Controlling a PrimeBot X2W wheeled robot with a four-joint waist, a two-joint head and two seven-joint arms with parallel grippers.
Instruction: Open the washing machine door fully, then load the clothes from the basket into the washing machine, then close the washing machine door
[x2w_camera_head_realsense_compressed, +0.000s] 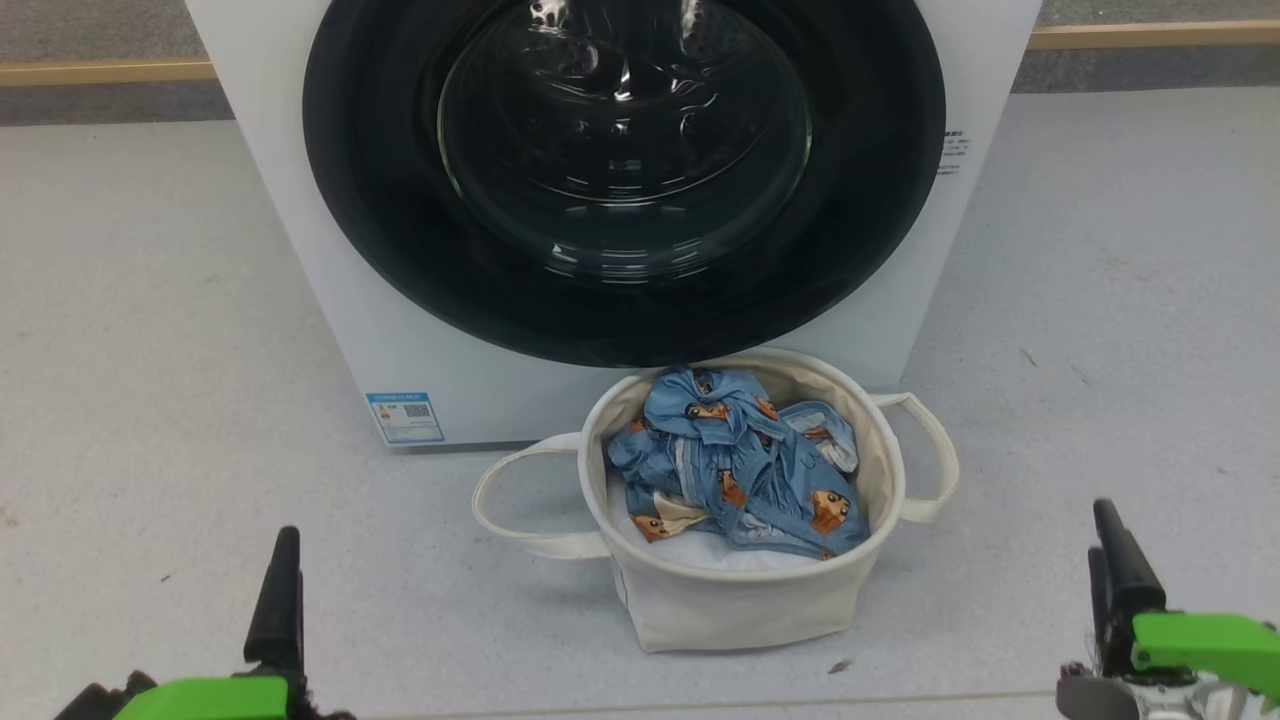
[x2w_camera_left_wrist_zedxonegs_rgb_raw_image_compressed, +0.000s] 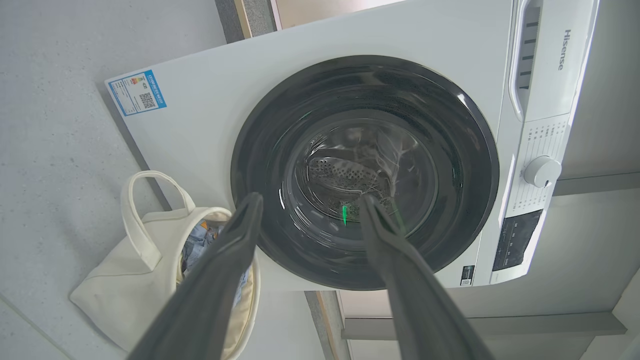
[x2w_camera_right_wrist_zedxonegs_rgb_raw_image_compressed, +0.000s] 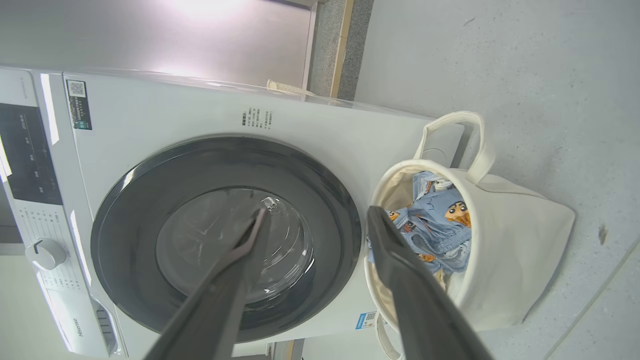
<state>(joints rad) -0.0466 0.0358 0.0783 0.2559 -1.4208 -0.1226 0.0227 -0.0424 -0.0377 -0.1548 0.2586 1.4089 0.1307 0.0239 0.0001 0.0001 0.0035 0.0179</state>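
One washing machine (x2w_camera_head_realsense_compressed: 390, 350) stands on the grey floor (x2w_camera_head_realsense_compressed: 150, 350), its single washing machine door (x2w_camera_head_realsense_compressed: 380, 250) shut flush. One basket (x2w_camera_head_realsense_compressed: 740, 600) (two looped handles) sits just before it, below the door, holding the clothes (x2w_camera_head_realsense_compressed: 740, 470) in one crumpled heap. Two pincers, the left pincer (x2w_camera_left_wrist_zedxonegs_rgb_raw_image_compressed: 310, 200) and the right pincer (x2w_camera_right_wrist_zedxonegs_rgb_raw_image_compressed: 317, 212), flank the basket, each spread wide and empty.

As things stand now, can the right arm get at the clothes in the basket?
Probably yes. The basket is open at the top, the clothes lie uncovered in it, and nothing stands between it and the open, empty right gripper. The washing machine door is not yet open, though.
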